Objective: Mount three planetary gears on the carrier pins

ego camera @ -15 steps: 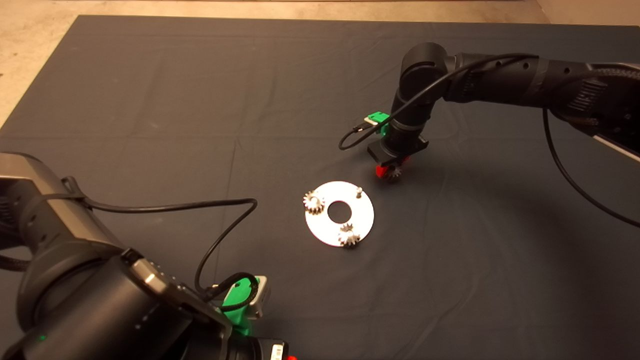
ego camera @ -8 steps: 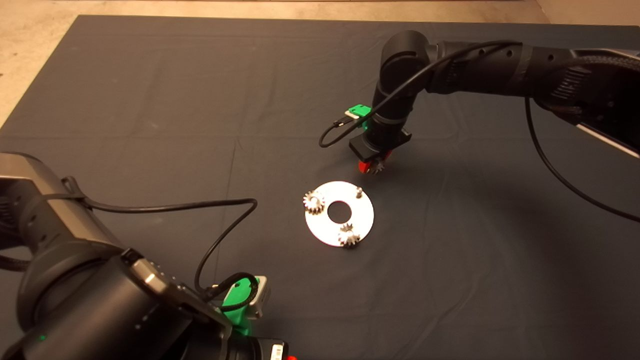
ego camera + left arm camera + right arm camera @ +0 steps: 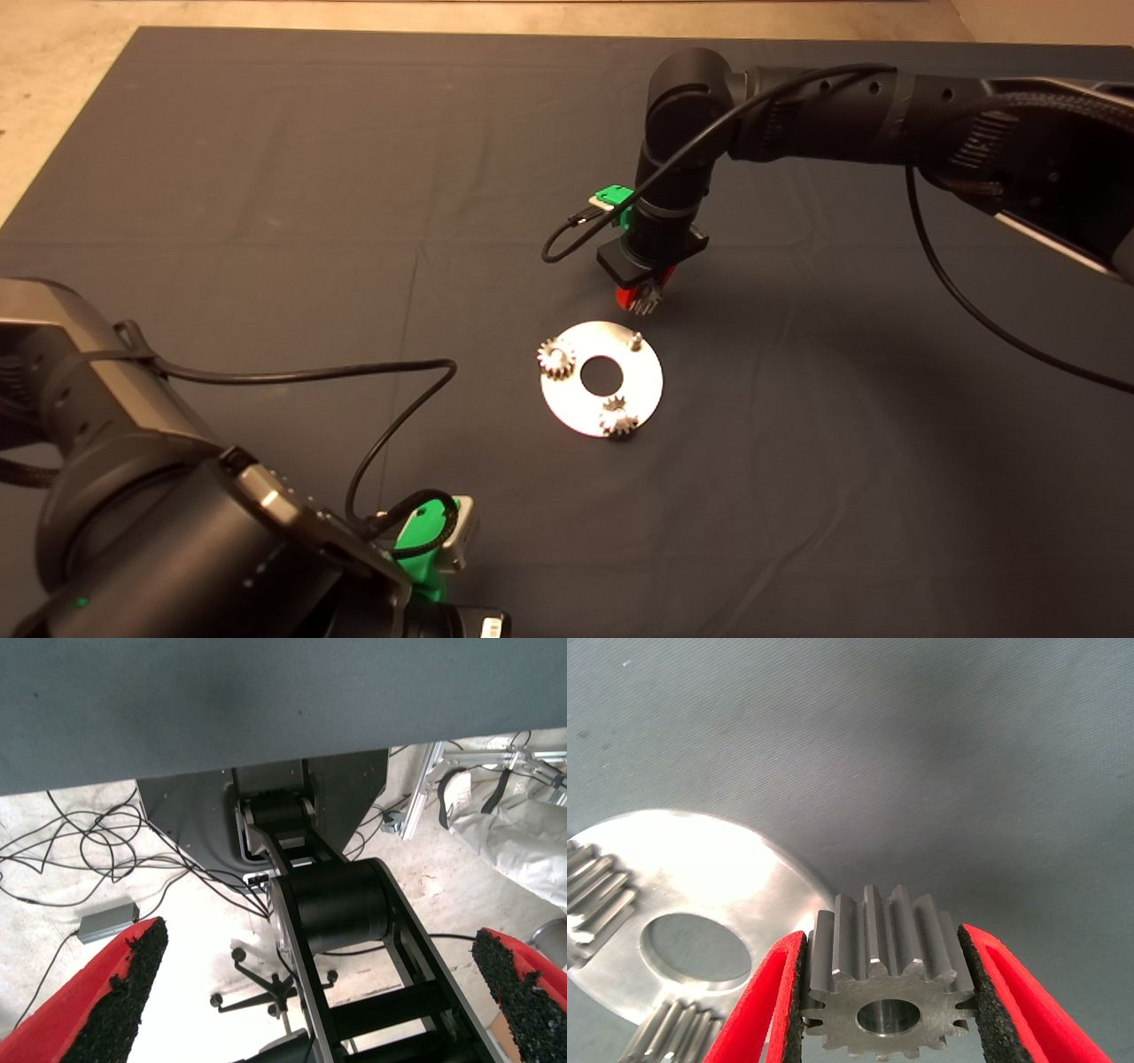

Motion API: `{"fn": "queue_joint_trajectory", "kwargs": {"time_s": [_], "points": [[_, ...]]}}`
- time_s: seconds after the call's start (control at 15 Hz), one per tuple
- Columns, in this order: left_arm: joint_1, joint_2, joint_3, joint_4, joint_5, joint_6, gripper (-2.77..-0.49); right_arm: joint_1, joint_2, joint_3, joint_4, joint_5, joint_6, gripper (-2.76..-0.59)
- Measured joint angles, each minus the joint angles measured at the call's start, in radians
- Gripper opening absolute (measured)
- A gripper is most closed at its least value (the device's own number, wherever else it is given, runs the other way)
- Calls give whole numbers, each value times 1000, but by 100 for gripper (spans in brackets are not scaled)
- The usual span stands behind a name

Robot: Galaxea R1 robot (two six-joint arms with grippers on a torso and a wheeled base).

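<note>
Head view: the right pincer (image 3: pixel 644 296) is held just beyond the far edge of the round plate (image 3: pixel 567 408), closed on the third planetary gear (image 3: pixel 649 299), which is squeezed between the black pads (image 3: pixel 799 992) in the right wrist view. Two gears are already seated on the plate, one at its left (image 3: pixel 555 359) and one at its near side (image 3: pixel 617 416). One carrier pin (image 3: pixel 635 339) is left bare at the far right. The left pincer (image 3: pixel 319 992) is parked at the worktop's near-left edge, spread wide with nothing held.
</note>
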Motion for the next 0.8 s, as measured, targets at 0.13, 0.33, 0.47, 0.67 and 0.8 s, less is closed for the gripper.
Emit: {"fn": "queue_joint_trajectory", "kwargs": {"time_s": [0.13,0.33,0.47,0.67,0.8], "points": [[0,0,0,0,0,0,-77,0,5,0,17,0,0,-229],[0,0,0,0,0,0,-77,1,7,7,32,0,0,-229],[0,0,0,0,0,0,-77,1,8,19,38,0,0,-229],[0,0,0,0,0,0,-77,1,10,30,44,0,0,-229],[0,0,0,0,0,0,-77,1,10,31,44,0,0,-229]]}}
